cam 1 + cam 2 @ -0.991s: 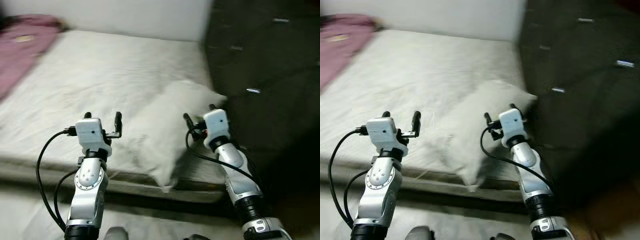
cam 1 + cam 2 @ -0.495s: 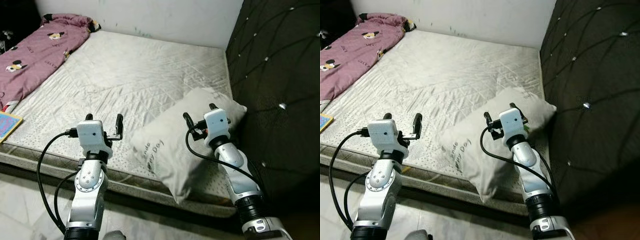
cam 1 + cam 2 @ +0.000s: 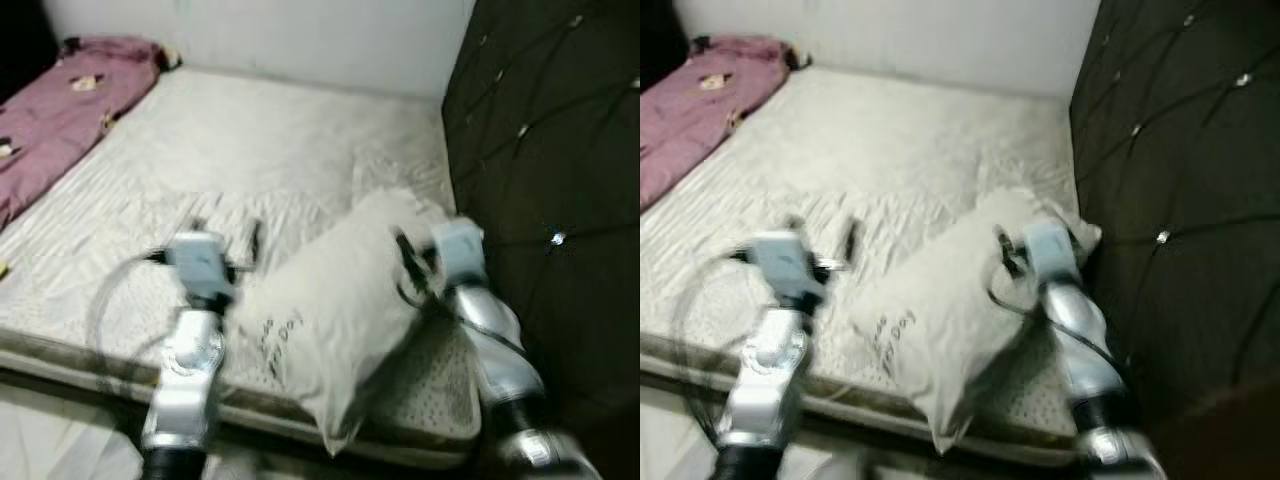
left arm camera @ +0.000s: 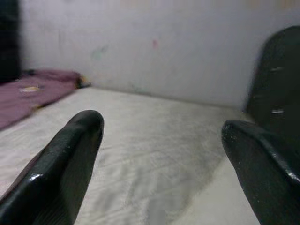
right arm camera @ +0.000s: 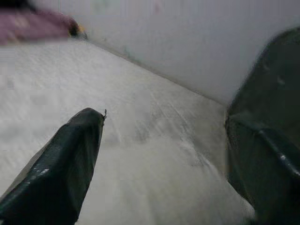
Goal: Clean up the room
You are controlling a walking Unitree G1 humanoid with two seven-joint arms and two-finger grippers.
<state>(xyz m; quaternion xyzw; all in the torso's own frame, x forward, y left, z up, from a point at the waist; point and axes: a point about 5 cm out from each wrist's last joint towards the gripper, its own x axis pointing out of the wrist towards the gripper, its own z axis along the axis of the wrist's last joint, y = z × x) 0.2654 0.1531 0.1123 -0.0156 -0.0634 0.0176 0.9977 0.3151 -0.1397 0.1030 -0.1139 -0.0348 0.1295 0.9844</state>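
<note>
Both end effectors, left (image 4: 159,159) and right (image 5: 164,164), gape (blurred) above the bare mattress and the pillow (image 3: 330,310) respectively

Two silver arms with white wrist blocks and black fingers, blurred by motion.

The left arm (image 3: 185,385) is a rounded, jointed silver tube ending in a black cuff at 6 o'clock, with a white boxy wrist housing at its 12 o'clock end and a thin dark cable looping off toward 9 o'clock. The right arm (image 3: 490,335) matches it, with a black cable by its housing. In the wrist views the fingers (image 4: 61,173) are glossy black, tapering to rounded tips.
</note>
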